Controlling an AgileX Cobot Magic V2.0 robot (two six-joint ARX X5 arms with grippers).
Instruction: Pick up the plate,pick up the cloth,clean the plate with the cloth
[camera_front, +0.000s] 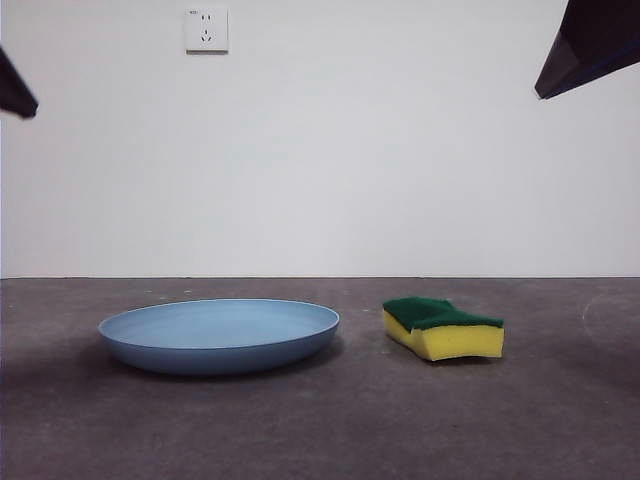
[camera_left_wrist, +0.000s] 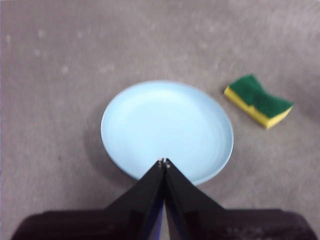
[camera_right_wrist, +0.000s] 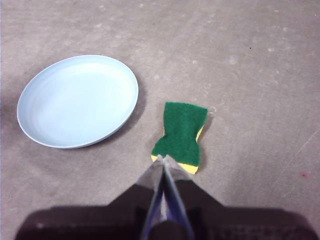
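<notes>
We find no step done: both items lie untouched on the grey, mottled table (camera_front: 320, 430). The light-blue plate (camera_front: 219, 335), round, shallow and matte, sits left. The sponge (camera_front: 443, 328), yellow foam under a dark green scouring layer, with wavy sides, sits just to its right, apart from it. The left gripper (camera_left_wrist: 163, 162) and right gripper (camera_right_wrist: 162, 158) hang above, jaws pressed together, empty. Lifting and wiping remain.

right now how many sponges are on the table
1. The sponge lies green side up on the table, beside the plate and not touching it, below the right gripper. None look hidden.
</notes>
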